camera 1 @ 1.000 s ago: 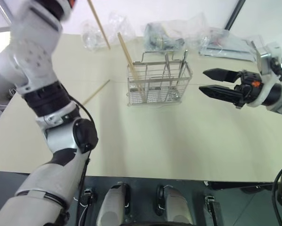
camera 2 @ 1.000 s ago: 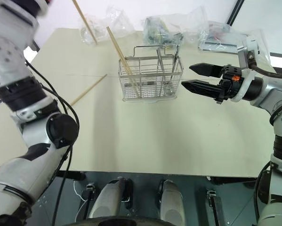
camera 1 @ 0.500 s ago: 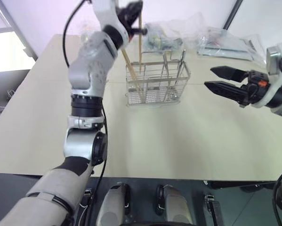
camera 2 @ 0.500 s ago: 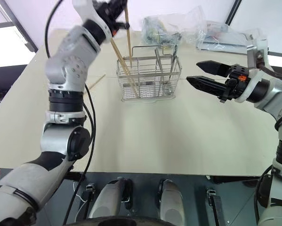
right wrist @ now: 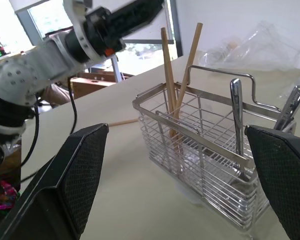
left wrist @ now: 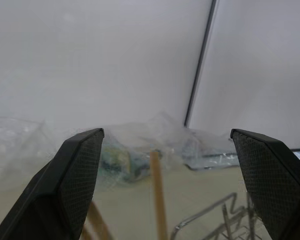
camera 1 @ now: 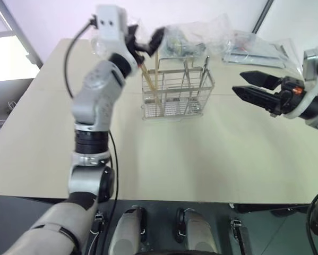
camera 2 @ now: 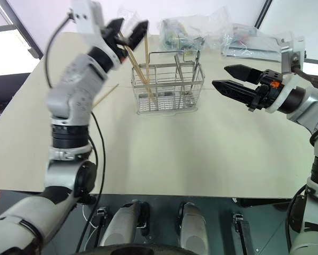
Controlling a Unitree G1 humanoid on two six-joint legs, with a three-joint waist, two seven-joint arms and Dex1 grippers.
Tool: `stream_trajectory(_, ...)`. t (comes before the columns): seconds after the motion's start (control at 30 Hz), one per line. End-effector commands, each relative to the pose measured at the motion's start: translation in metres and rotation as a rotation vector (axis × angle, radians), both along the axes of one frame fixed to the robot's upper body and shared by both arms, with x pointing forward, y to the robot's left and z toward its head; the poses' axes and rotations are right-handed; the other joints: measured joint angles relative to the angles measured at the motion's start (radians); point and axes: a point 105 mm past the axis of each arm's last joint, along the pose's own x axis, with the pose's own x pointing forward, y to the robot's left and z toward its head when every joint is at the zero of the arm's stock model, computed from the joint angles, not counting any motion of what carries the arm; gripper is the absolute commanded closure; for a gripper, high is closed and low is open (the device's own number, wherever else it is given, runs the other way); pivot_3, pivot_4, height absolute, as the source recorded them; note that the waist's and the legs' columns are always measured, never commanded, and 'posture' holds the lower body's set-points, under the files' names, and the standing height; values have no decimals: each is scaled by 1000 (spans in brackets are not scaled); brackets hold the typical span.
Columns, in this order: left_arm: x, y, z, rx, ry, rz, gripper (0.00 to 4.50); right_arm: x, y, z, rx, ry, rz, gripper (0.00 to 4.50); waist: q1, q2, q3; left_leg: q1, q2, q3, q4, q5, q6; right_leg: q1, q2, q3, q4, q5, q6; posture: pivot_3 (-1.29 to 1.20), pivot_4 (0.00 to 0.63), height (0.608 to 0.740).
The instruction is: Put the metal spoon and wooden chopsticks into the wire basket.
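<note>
1. Three chopsticks (right wrist: 177, 80) stand in my wire basket (camera 2: 168, 89), in its end compartment toward the left of the head-camera frame; two lean side by side and the third is nearly upright, so they cross low down and their tops rise well above the rim.
2. One more chopstick (camera 2: 106, 95) lies flat on the table (camera 2: 164, 154), left of the basket and apart from it, partly hidden behind my left arm.
3. One metal spoon handle (right wrist: 236, 112) stands in the compartment at the basket's opposite end; a second shiny handle (right wrist: 290, 107) leans beside it. I cannot tell which of them ends in the spoon bowl.
4. Basket, position: upper centre of the head-camera frame, upright on the cream table, wire handle raised above the rim.
5. Left gripper (camera 2: 128, 31): upper left of the frame, above the basket's left end; fingers spread wide, holding nothing. The top of the upright chopstick shows between the fingers in the left wrist view, touching neither.
6. Right gripper (camera 2: 234, 81): right of the frame, level with the basket and apart from it, pointing toward it; fingers spread wide, empty.
7. Several clear plastic bags (camera 2: 186, 29): along the table's far edge, behind the basket, across the top of the frame.
</note>
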Motion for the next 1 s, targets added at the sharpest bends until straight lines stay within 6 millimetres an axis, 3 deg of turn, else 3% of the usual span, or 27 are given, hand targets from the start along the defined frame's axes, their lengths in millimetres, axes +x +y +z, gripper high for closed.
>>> stream_trajectory(0.03, -4, 40, 29, 82, -6, 112, 133, -1, 3, 13, 0, -62, 17, 0, 0, 0, 0, 0, 0, 0, 0, 0, 0, 0, 0, 0, 0, 0, 0, 0, 150, 704)
stream_trajectory(0.1, 8, 62, 9, 230, 121, 172, 133, 1, 3, 13, 0, -62, 22, 0, 1, 1, 0, 0, 0, 0, 0, 0, 0, 0, 0, 0, 0, 0, 0, 0, 150, 704)
stream_trajectory(0.2, 22, 95, -52, 504, 377, 195, 133, 3, 4, 12, 2, -60, 30, 0, 4, 3, -2, 2, -1, 2, -1, 0, 0, 1, 0, 0, 0, 0, 0, 0, 150, 704)
stream_trajectory(0.33, 30, 128, -104, 594, 586, 202, 133, 7, 5, 12, 2, -60, 35, 0, 6, 1, -1, 0, -1, 1, 0, 0, -1, -1, 0, 0, 0, 0, 0, 0, 150, 704)
stream_trajectory(0.43, 30, 139, -131, 644, 689, 171, 133, 6, 6, 13, 0, -62, 40, 0, 3, 0, 0, -7, -1, 0, 0, 0, -1, -6, 0, 0, -1, 0, 0, 0, 150, 704)
stream_trajectory(0.77, 36, 129, -184, 706, 821, 46, 133, 1, 5, 12, -8, -49, 38, 0, 3, 0, 0, -13, -1, 5, 2, 1, -1, -10, -1, 0, 1, 0, 0, 0, 150, 704)
stream_trajectory(1.0, 39, 112, -206, 736, 852, -12, 133, 1, 6, 13, -3, -52, 27, 0, 4, 1, 0, -13, 0, 1, 7, 0, 1, -10, -1, 0, 3, 0, 0, 0, 150, 704)
